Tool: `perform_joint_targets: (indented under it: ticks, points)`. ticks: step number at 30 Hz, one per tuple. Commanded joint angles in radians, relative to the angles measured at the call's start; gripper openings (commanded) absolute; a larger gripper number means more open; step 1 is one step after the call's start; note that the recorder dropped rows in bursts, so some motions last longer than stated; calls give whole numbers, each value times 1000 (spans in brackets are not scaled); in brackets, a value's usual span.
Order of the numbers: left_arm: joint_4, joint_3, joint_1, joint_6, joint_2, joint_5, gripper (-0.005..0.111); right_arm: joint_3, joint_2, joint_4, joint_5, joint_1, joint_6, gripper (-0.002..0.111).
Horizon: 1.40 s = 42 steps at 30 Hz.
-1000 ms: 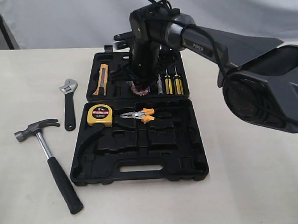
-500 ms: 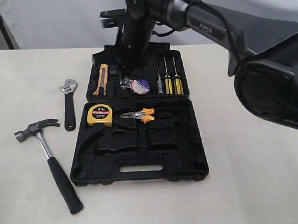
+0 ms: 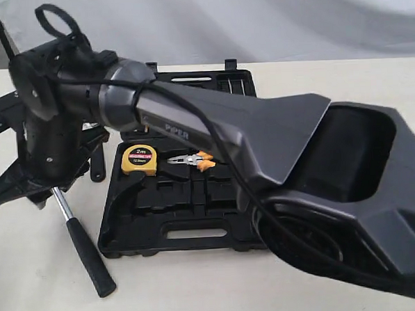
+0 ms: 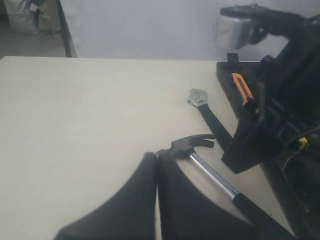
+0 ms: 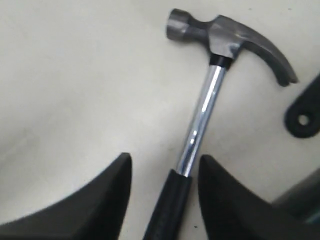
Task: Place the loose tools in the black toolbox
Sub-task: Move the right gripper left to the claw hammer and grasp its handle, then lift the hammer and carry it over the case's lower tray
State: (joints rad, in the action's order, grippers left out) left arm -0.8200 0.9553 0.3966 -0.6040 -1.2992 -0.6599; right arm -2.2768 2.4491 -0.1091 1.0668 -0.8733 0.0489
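Observation:
The claw hammer [image 5: 202, 110] lies on the table left of the black toolbox [image 3: 196, 212]. My right gripper [image 5: 165, 159] hangs open over it, one finger on each side of the spot where the steel shaft meets the black handle, with gaps on both sides. In the exterior view this gripper [image 3: 25, 196] covers the hammer's head and only the hammer [image 3: 88, 259] handle shows. The adjustable wrench [image 4: 207, 112] lies between hammer and toolbox. My left gripper [image 4: 156, 154] is shut and empty, high above the table. The tape roll is hidden behind the right arm.
A yellow tape measure [image 3: 139, 160] and orange-handled pliers [image 3: 194, 159] sit in the toolbox's near half. An orange knife [image 4: 242, 87] sits in the far half. The right arm [image 3: 213, 127] stretches across the toolbox. Bare table lies left of the hammer.
The right gripper left the tape roll in the toolbox's far half, then swung left over the hammer. The hammer and wrench have not moved.

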Motion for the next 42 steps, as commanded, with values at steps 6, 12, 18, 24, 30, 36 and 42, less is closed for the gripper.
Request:
perform_joint_targets:
  ticks: [6,12,18,24,30,36,42]
  points:
    - [14,-9,-3,-10,8,17,1,-1,78,50,-164,-15,22,54]
    - [14,-9,-3,-10,8,17,1,-1,129,109,-178,-15,49,54]
    - [14,-9,-3,-10,8,17,1,-1,152,109,-149,-15,69,10]
    - [14,-9,-3,-10,8,17,1,-1,135,74,-145,-15,158,0]
    - [14,-9,-3,-10,8,17,1,-1,57,27,-138,-15,202,0]
    - [14,-9,-3,-10,8,17,1,-1,-59,27,-44,-13,135,0]
    - [14,-9,-3,-10,8,17,1,-1,-139,33,154,46,-43,0]
